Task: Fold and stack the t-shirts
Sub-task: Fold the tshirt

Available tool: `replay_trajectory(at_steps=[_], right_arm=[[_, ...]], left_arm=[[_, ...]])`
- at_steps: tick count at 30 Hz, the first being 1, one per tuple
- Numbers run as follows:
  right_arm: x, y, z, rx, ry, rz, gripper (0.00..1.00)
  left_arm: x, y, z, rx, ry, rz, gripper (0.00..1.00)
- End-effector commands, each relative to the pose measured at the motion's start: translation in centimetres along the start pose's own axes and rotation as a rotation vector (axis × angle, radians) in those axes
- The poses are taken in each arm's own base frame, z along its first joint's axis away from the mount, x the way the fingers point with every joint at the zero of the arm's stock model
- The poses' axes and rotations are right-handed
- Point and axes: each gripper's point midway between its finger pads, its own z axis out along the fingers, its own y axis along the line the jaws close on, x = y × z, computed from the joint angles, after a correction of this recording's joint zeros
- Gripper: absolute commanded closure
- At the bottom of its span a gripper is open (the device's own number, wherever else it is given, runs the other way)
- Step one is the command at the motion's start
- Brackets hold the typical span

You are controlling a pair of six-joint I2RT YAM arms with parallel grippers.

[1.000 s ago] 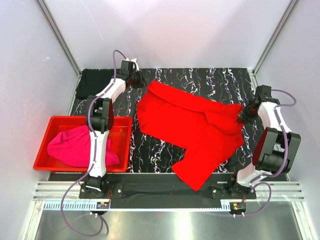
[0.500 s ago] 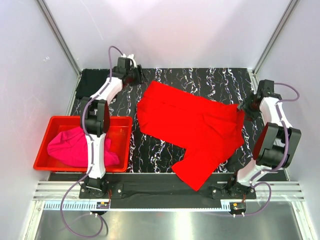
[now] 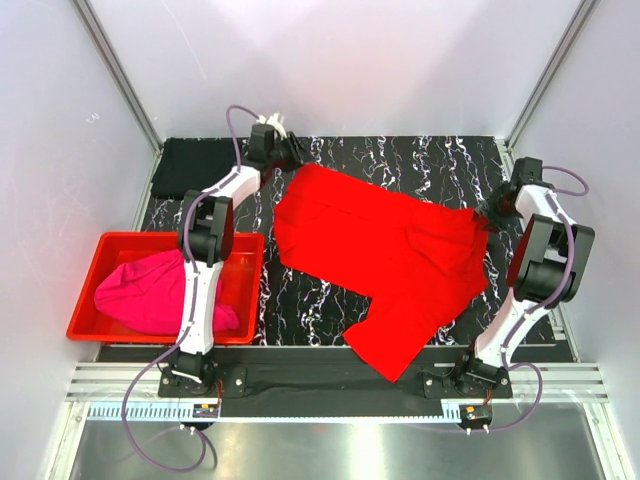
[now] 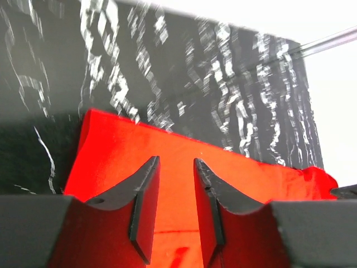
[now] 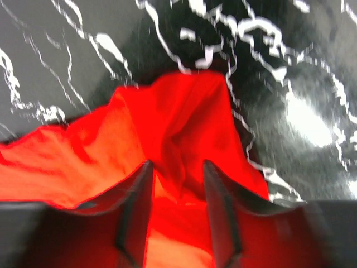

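The black marbled table [image 3: 400, 160] fills my overhead view. The bright red t-shirt [image 3: 390, 260] lies spread across its middle, unfolded, one corner trailing toward the near edge. At the left near side sits the red bin [image 3: 130, 237] with the magenta pink t-shirt [image 3: 150, 295] bunched inside it. The black t-shirt [image 3: 185, 165] lies flat in the far left corner.

My left gripper [image 3: 290, 150] is at the far edge of the table, just beside the red shirt's far left corner. On its wrist camera the left gripper [image 4: 175, 162] has its fingers [image 4: 146, 201] parted by a narrow gap. I see red cloth through the gap, and nothing is pinched.

My right gripper [image 3: 497, 208] is at the shirt's right corner. Its own camera shows the gripper [image 5: 177, 164] with fingers [image 5: 136, 206] apart, wider than the left's. The red cloth rises in a peak just ahead of them. I cannot tell whether the tips touch the fabric.
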Motion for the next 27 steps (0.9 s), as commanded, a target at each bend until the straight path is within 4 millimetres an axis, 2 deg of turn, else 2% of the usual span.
replay_trajectory(at_steps=[1,3,4,5,6,8,9,11,12,13,15,16,17,18,19,20,21,22,23,24,25,26,27], right_arm=[[-3.7,1.3,0.2,-0.052,-0.092,0.03,0.57],[-3.9,0.2,1.1,-0.026,-0.087,0.048,0.71],[-4.1,-0.2,1.5,-0.012,-0.089,0.056,0.85],[-4.3,-0.9,2.1,0.0,-0.087,0.066,0.89],[-5.1,-1.0,2.3,-0.002,-0.107,0.065,0.98],[-5.6,-1.8,3.4,0.024,-0.113,0.07,1.0],[-6.6,-1.6,3.4,0.024,-0.134,0.065,1.0],[-7.3,-1.9,4.7,0.038,-0.137,0.057,1.0],[-8.8,-1.2,4.6,0.018,-0.171,0.041,1.0],[-8.7,-1.3,5.7,0.023,-0.157,0.041,1.0],[-10.5,-0.5,5.8,0.008,-0.18,0.015,1.0],[-10.1,-0.2,6.6,-0.009,-0.147,0.005,0.98],[-10.3,0.3,6.4,-0.027,-0.14,-0.004,0.75],[-10.9,0.9,5.9,-0.046,-0.144,-0.011,0.61],[-10.6,1.4,4.7,-0.045,-0.136,-0.019,0.51],[-10.5,1.7,3.9,-0.035,-0.142,-0.022,0.42],[-10.0,1.7,3.2,-0.014,-0.143,-0.041,0.29],[-9.4,1.5,1.4,0.043,-0.145,-0.051,0.24],[-8.8,1.2,0.5,0.077,-0.14,-0.062,0.22],[-7.9,0.3,-0.4,0.133,-0.124,-0.068,0.2],[-7.9,0.8,-2.4,0.134,-0.152,-0.077,0.2],[-6.6,0.2,-3.0,0.164,-0.139,-0.085,0.2],[-6.6,0.0,-5.3,0.193,-0.18,-0.094,0.19]], left_arm=[[-0.4,-0.6,1.8,0.044,-0.033,-0.095,0.66],[0.4,0.6,2.3,-0.031,-0.022,-0.112,0.67],[0.7,0.7,2.6,-0.042,-0.02,-0.109,0.67],[0.8,0.9,2.7,-0.052,-0.017,-0.112,0.67],[0.9,1.3,2.9,-0.061,-0.021,-0.114,0.67],[0.8,1.2,3.0,-0.06,-0.025,-0.107,0.68],[0.7,1.1,3.0,-0.06,-0.027,-0.102,0.67],[-0.2,0.5,2.8,-0.055,-0.038,-0.079,0.67],[-0.5,0.4,2.6,-0.063,-0.037,-0.074,0.64],[-1.2,-0.1,2.3,-0.058,-0.044,-0.057,0.64],[-2.5,-1.4,1.6,-0.044,-0.057,-0.032,0.62],[-3.1,-2.0,1.1,-0.041,-0.066,-0.02,0.6],[-3.8,-2.7,0.1,-0.053,-0.071,0.007,0.59],[-4.2,-3.2,-0.6,-0.064,-0.069,0.026,0.58],[-4.2,-3.6,-1.2,-0.077,-0.063,0.042,0.58],[-3.5,-3.4,-2.0,-0.117,-0.03,0.08,0.58],[-3.3,-4.6,-3.3,-0.151,-0.035,0.118,0.58],[-2.8,-4.5,-4.0,-0.193,-0.026,0.179,0.58],[-2.3,-5.7,-5.6,-0.26,-0.024,0.218,0.56],[-0.6,-4.9,-6.2,-0.317,0.009,0.239,0.55],[0.4,-4.8,-7.0,-0.359,0.031,0.283,0.55],[1.3,-4.1,-8.0,-0.441,0.046,0.315,0.57],[3.4,-4.8,-8.7,-0.465,0.081,0.377,0.58]])
